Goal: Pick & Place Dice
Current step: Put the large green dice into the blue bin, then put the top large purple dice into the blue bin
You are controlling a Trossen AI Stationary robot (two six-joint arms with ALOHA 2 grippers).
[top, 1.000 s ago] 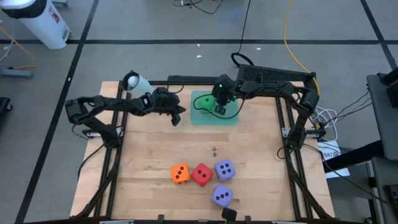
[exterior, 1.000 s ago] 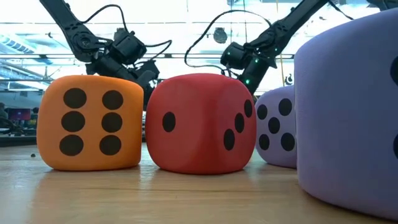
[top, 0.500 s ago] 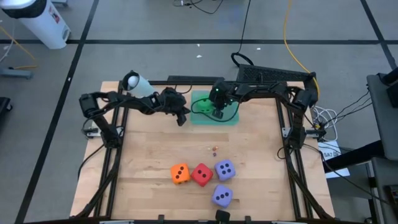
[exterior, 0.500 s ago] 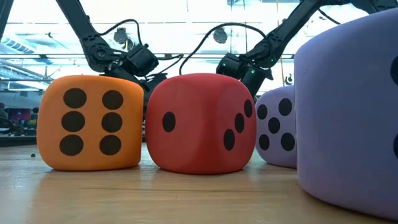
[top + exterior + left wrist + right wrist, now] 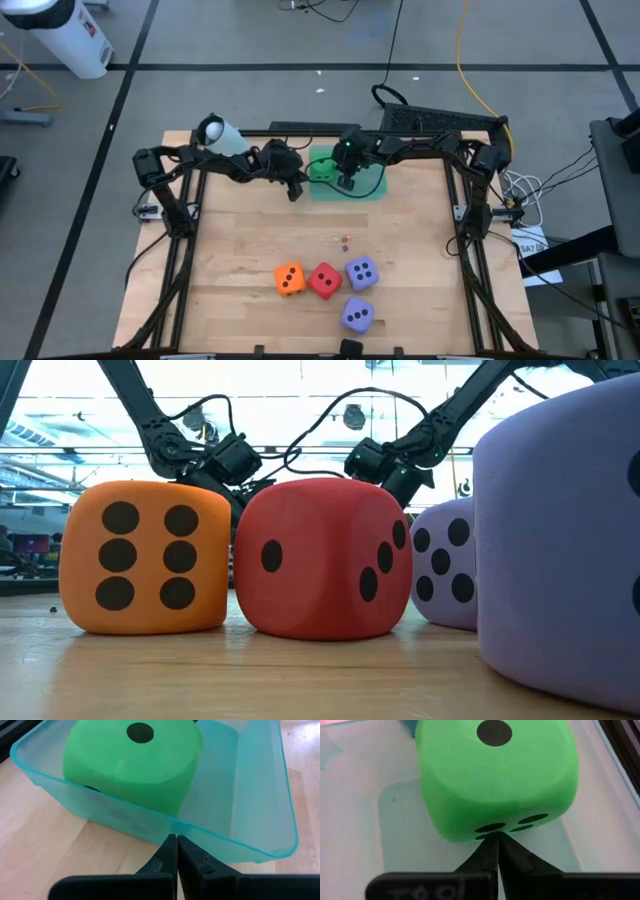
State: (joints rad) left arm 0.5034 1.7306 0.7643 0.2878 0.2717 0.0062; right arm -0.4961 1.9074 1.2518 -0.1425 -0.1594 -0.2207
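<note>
High view: we see the left tool [image 5: 293,190] just beside the near-left corner of the teal tray [image 5: 372,191] at the far side of the tabletop [image 5: 240,250]. The right tool [image 5: 347,183] is over the tray, next to the green die [image 5: 322,168] inside it. Near the front edge lie the orange die [image 5: 289,279], the red die [image 5: 324,281] and two purple dice [image 5: 361,272], close together.

Low view: we see the orange die [image 5: 142,557] showing six pips, the red die [image 5: 322,557] beside it, the purple dice [image 5: 445,565] to the right, both arms behind.

Left wrist view: the left tool [image 5: 177,855] has its fingers pressed together, holding nothing, tips at the tray wall [image 5: 210,837]; the green die [image 5: 132,762] sits inside.

Right wrist view: the right tool [image 5: 497,851] is pinched closed, empty, tips at the green die [image 5: 495,775].
</note>
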